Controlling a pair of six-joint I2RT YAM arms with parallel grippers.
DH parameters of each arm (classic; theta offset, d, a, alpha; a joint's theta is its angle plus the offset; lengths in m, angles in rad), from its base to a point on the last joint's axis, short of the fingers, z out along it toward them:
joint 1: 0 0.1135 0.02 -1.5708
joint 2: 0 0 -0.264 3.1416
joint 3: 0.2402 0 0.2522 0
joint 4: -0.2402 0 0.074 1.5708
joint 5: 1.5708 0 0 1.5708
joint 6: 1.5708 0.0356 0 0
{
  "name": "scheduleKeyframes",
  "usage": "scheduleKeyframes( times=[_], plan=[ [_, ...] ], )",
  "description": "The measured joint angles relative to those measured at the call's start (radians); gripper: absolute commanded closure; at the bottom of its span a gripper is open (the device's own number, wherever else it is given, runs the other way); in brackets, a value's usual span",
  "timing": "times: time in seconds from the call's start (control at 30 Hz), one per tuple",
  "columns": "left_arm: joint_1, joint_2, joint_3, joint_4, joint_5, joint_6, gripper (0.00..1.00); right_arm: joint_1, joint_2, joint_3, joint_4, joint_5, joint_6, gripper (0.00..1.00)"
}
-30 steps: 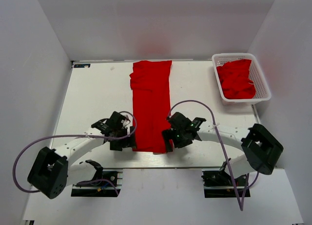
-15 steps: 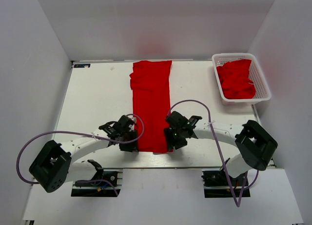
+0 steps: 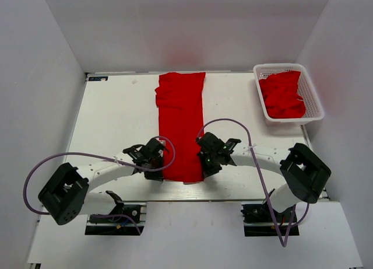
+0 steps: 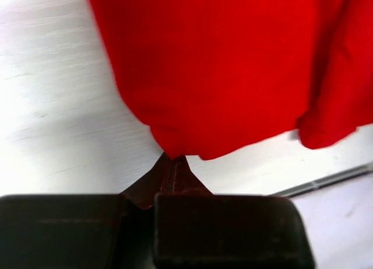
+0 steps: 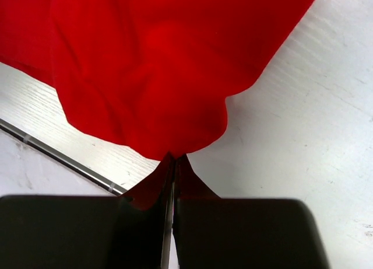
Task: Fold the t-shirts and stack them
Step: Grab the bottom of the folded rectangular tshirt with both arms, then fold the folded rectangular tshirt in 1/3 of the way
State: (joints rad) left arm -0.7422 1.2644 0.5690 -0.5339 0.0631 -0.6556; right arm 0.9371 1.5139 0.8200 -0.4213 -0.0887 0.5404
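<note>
bench point(image 3: 116, 117) white | red t-shirt point(image 3: 182, 123) lying as a long strip mid-bench | basket point(image 3: 288, 120) far right, holding crumpled red t-shirts point(image 3: 282, 97) | left pincer point(image 4: 173, 164) clamped on strip's near left corner | right pincer point(image 5: 175, 161) clamped on near right corner

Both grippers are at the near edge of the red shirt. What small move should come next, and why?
Probably lift both near corners a little, together. The left gripper and right gripper are each shut on a corner of the t-shirt, which lies flat as a long strip.
</note>
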Motion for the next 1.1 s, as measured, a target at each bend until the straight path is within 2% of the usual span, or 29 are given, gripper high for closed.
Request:
scheduleKeyframes(
  times=[0.27,0.4,0.73,1.1],
  plan=[
    [0.000,0.042,0.127,-0.117,-0.084,0.039,1.00,-0.004,-0.020,0.018,-0.009,0.046,-0.037,1.00],
    [0.008,0.138,0.237,-0.117,-0.083,0.068,1.00,-0.018,-0.006,0.095,-0.043,0.098,-0.067,1.00],
    [0.039,0.301,0.523,-0.172,-0.200,0.121,1.00,-0.106,0.077,0.286,-0.060,0.185,-0.150,1.00],
    [0.148,0.449,0.708,-0.167,-0.259,0.143,1.00,-0.212,0.216,0.470,-0.078,0.247,-0.195,1.00]
  ],
)
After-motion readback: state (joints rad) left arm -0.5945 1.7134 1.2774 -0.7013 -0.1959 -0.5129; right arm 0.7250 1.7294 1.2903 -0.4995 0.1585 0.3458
